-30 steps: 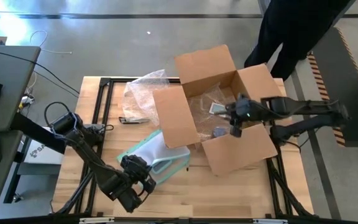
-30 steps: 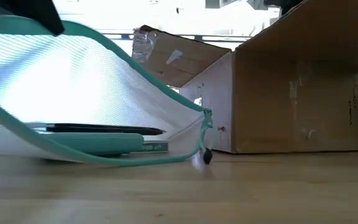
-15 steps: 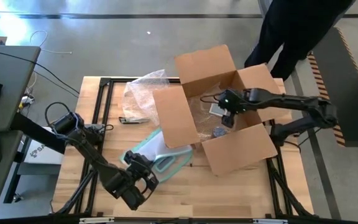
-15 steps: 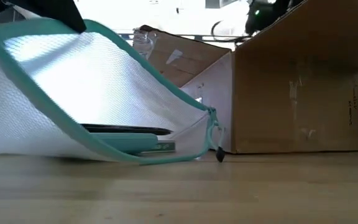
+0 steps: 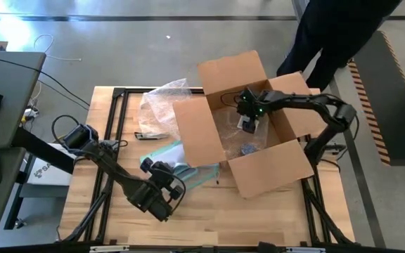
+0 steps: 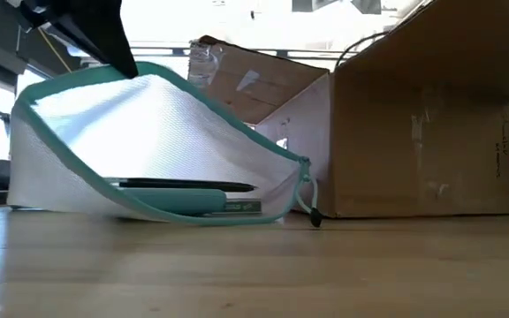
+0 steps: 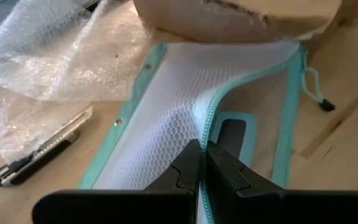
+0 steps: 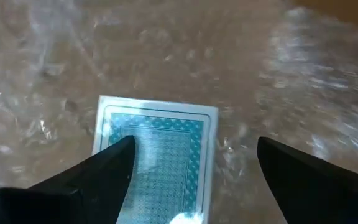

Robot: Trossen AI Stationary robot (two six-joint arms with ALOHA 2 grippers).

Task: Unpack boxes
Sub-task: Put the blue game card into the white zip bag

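Observation:
The brown cardboard box stands open on the table's right half, flaps spread. My right gripper reaches down into it, open, its fingers on either side of and above a teal-patterned card pack that lies flat on bubble wrap. Left of the box lies a clear mesh pouch with a teal edge. My left gripper is shut on it. A pen and a teal item lie inside the pouch. My left gripper pinches the teal zip edge of the pouch's mouth between its two fingers. The fingers slant down from the table's near left side. That edge is raised into an arch, while the pouch's bottom side rests on the table.
A bubble wrap sheet lies at the far left of the box, with a utility knife beside it. One box flap overhangs the pouch. A person in dark clothes stands beyond the table's far right corner.
My right gripper has swung from the box's right side toward its far left part and sunk down into it. My left gripper has moved toward the far edge and the box and rolled a little. The pouch has slid toward the box, its held edge arching up.

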